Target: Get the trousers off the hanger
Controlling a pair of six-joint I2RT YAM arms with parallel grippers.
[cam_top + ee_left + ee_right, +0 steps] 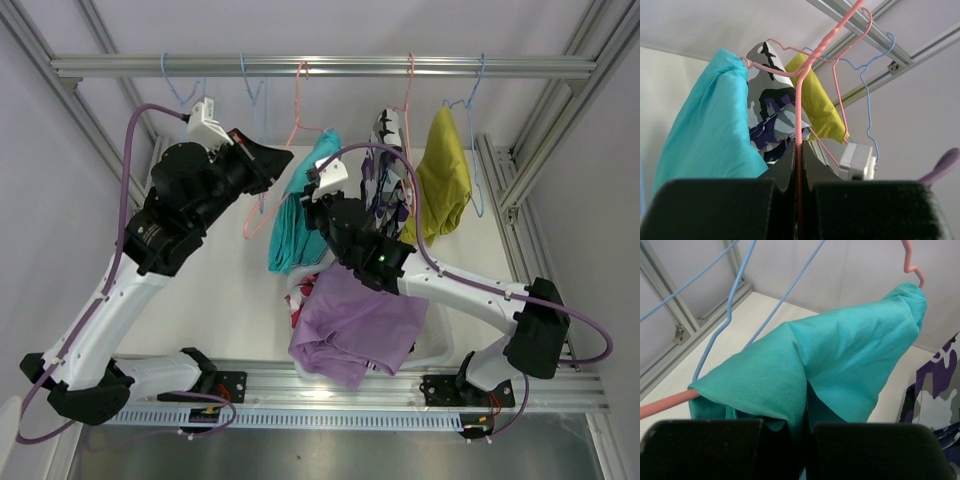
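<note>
Left fingers (785, 175) pinch pink hanger (798, 110), right fingers (705, 450) pinch teal trousers (840, 355); lilac trousers (355, 325) fill bin (441, 347).

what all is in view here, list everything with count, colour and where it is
teal trousers: one, teal, draped on a pink hanger mid-rail
camouflage trousers: one, purple-grey-white, hanging right of the teal pair
mustard trousers: one, mustard yellow, hanging furthest right
lilac trousers: one, lilac, heaped in the white bin near the front
patterned cloth: one, pink and white, mostly hidden under the lilac pair
pink hangers: two, pink, on the rail
blue hangers: three, blue, two bare at the left, one holding the mustard pair
rail: one, silver, across the back
left gripper: one, black, shut on a pink hanger's wire
right gripper: one, black, shut on the teal trousers
</note>
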